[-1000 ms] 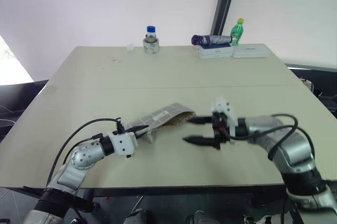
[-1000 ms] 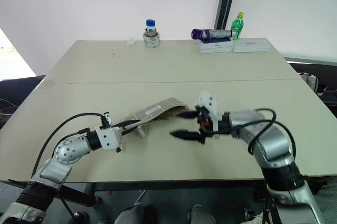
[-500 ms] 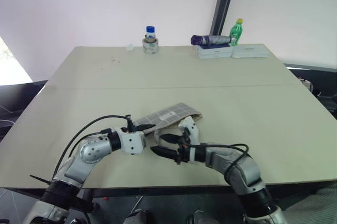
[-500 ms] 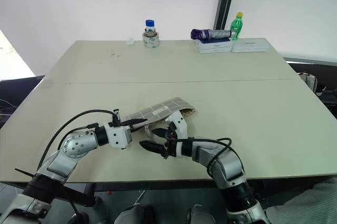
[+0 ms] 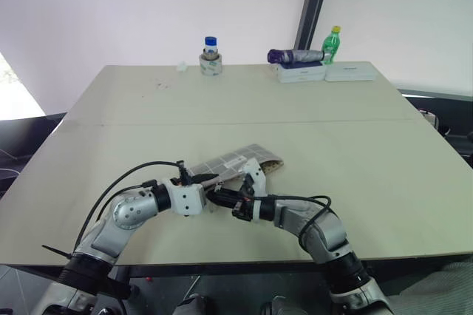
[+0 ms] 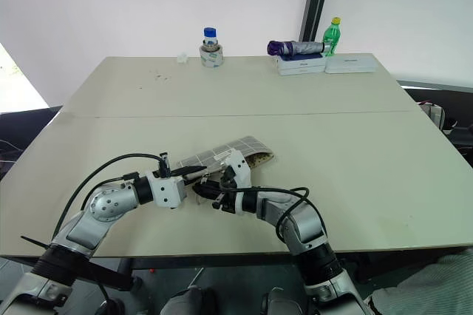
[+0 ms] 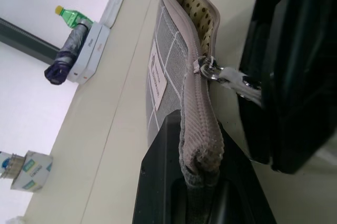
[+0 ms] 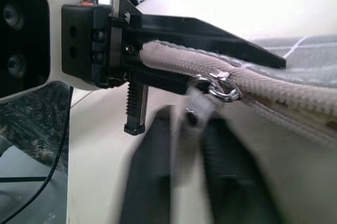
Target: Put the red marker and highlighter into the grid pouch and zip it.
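**Both hands meet at the near end of the pouch**

The grid pouch (image 5: 240,161) lies on the counter (image 5: 355,145), near the front edge and a little left of the middle. It runs from the near left toward the far right. Its far right end is open, and the dotted lining inside can be seen there. A small white label sits on its grey upper side.

The left hand (image 5: 209,180) is closed on the near left end of the pouch. In the left wrist view its two black fingers (image 7: 158,182) press the folded fabric edge between them and lift this end a little from the counter.

The right hand (image 5: 214,198) reaches across from the right and points to the left. It is just beside the left hand, at the same end of the pouch. Its fingers are drawn together. In the right wrist view the metal zipper pull (image 8: 213,88) hangs just in front of the fingertips, but the picture is blurred there, so I cannot tell if the pull is really held between them.

At the far edge of the counter stand a small jar with a blue cap (image 5: 211,56), two flat white boxes (image 5: 325,72) with a folded purple umbrella (image 5: 295,55) on them, and a green bottle (image 5: 332,43).
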### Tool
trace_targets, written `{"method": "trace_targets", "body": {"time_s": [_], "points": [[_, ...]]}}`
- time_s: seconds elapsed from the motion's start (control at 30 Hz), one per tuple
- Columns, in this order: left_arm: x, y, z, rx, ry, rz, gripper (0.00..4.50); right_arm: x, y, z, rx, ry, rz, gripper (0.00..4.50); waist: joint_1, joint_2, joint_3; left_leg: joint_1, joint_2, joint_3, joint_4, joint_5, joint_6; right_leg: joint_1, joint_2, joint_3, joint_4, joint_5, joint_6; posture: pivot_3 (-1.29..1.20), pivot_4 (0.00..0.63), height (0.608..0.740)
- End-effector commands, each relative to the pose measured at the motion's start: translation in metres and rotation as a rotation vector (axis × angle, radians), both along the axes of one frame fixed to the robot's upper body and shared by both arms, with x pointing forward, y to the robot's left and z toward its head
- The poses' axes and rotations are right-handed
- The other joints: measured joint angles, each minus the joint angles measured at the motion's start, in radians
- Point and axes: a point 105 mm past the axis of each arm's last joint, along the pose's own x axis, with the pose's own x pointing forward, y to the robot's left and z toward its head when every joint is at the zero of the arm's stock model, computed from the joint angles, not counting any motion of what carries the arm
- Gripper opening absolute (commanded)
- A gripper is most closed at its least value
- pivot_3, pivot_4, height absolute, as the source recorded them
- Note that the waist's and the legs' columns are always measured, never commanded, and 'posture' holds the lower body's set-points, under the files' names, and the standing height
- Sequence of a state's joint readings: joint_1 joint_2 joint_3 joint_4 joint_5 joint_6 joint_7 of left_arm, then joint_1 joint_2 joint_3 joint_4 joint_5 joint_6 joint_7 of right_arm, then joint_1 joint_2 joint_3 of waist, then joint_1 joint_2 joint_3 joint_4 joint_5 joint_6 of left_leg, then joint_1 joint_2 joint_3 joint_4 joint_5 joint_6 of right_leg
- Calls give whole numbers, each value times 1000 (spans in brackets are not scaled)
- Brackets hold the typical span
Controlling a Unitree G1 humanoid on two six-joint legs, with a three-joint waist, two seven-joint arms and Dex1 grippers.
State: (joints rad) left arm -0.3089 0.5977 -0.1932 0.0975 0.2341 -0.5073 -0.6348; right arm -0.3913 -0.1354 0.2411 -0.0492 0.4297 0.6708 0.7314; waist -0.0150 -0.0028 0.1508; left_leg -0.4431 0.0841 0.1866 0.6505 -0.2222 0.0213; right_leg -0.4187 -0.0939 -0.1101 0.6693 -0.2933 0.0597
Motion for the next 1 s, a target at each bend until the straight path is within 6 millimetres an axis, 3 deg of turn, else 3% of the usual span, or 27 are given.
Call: {"method": "trace_targets", "body": {"time_s": [0.03,0.13,0.3,0.4,0.5,0.6,0.7,0.8,0.83,0.9,1.0], "points": [[-1,-1,9,-8,-47,-5,0,0,1,12,44,-19,4,32,0,0,0,0,0,0,0,0,0,0,0,0,0,0,0,0,150,740],[-1,1,9,-10,-47,2,0,-1,-9,8,-9,-49,11,32,1,0,0,0,0,0,0,0,0,0,0,0,0,0,0,0,150,740],[-6,16,3,4,-33,14,0,2,-59,-7,-224,-120,17,32,1,0,0,0,0,0,0,0,0,0,-1,0,0,0,0,0,150,740],[-7,25,3,-18,-17,32,0,13,-93,-8,-313,-144,-30,32,1,0,0,0,0,0,-1,0,0,-1,-2,0,0,0,0,0,150,740],[-8,40,-1,-11,8,56,0,33,-147,-4,-416,-157,-138,32,0,0,0,0,0,0,0,0,0,-1,-1,0,0,0,0,0,150,740],[-8,48,-4,-11,23,70,0,44,-178,1,-466,-178,-205,32,1,0,0,0,0,1,-1,-1,1,-1,-2,0,0,0,0,0,150,740],[-6,54,-6,-15,36,88,0,51,-197,4,-501,-203,-249,32,0,0,0,0,0,1,-1,0,1,-1,-1,0,0,0,0,0,150,740],[-2,58,-7,-84,108,113,0,54,-195,8,-483,-233,-241,32,0,0,1,0,0,2,-1,0,0,-1,-1,0,0,0,0,0,150,740],[-1,58,-5,-116,137,111,358,55,-192,9,-471,-245,-232,5,0,0,1,0,0,2,-1,0,0,-1,-1,0,0,0,0,0,150,740],[-1,57,-4,-120,141,103,1149,56,-185,11,-455,-280,-219,602,2,0,1,0,0,2,0,0,0,0,-1,0,0,0,0,0,150,740],[0,58,4,-165,124,115,2715,55,-180,14,-437,-299,-201,1986,2,0,1,0,0,2,0,0,0,-1,-1,0,0,0,0,0,150,740]]}}
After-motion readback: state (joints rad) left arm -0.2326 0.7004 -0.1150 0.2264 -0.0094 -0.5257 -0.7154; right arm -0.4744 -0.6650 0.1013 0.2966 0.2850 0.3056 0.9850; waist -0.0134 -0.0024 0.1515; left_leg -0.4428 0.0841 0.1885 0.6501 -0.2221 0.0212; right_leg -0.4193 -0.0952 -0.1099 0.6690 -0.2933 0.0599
